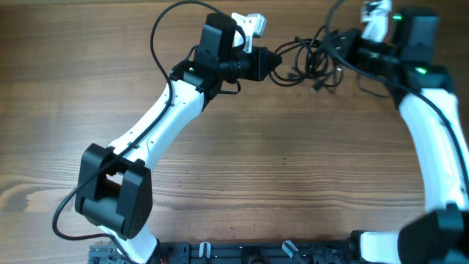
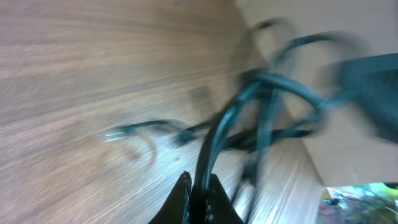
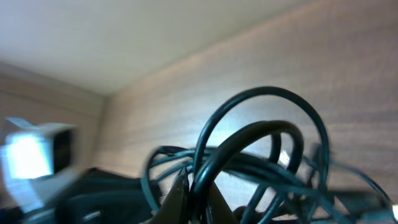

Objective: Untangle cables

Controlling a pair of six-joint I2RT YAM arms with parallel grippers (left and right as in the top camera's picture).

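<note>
Closest to my left wrist camera, my left pincer (image 2: pixel 198 186) is pressed together on one strand of the cables (image 2: pixel 264 102). The strand climbs from between the fingertips and bends into a blurred knot just beyond. Past the knot, a loose end with a small plug (image 2: pixel 115 134) hangs above the wooden table (image 2: pixel 93 68). My right wrist camera shows what that view does not: my right pincer (image 3: pixel 194 190), also pinched tight on a strand. Two tall arches of cord stand right above its tips, more strands cross low behind them, and the table runs away to a pale edge. Neither wrist view tells me where the clump hangs over the table, but the overhead one does. It hangs by the far edge, between my two pincers, with the left one at its left side and the right one reaching in from the right. From above, the cables look like one small clump of thin black cords, with loops overlapping and crossing and a few short ends sticking out toward the near side. The left wrist view smears them, so I cannot count the strands there.
</note>
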